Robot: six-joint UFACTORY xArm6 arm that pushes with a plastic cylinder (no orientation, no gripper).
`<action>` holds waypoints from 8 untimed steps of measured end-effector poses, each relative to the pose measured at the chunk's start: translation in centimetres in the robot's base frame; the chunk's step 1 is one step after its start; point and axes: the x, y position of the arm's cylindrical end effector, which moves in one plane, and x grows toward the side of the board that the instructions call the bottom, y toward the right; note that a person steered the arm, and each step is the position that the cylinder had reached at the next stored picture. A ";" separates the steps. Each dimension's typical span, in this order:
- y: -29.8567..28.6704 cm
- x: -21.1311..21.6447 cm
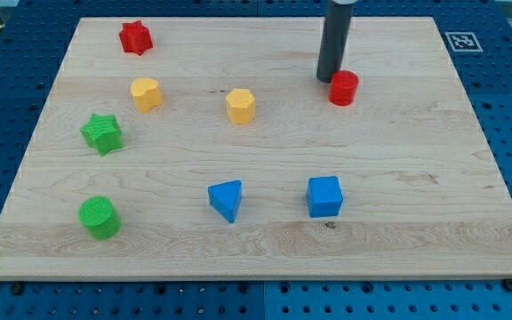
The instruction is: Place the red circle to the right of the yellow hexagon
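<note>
Red circle (344,87) sat just to the right of my tip (328,78), touching it or nearly so, near the view's top. Being a plain dark rod, the tip had nothing to open or close and held nothing; it only stood against the block's left side. Left of my tip and slightly lower lay the yellow hexagon (241,105), with a gap between it and the tip. Farther left again was a second yellow block (146,93), its shape hard to make out. A red star (135,37) lay far left and higher, a green star (102,133) far left and lower, and a green circle (100,217) lower still. Below my tip sat a blue cube (324,196), and below-left a blue triangle (226,199), all on the wooden board (416,178).
</note>
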 end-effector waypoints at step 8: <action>2.7 2.7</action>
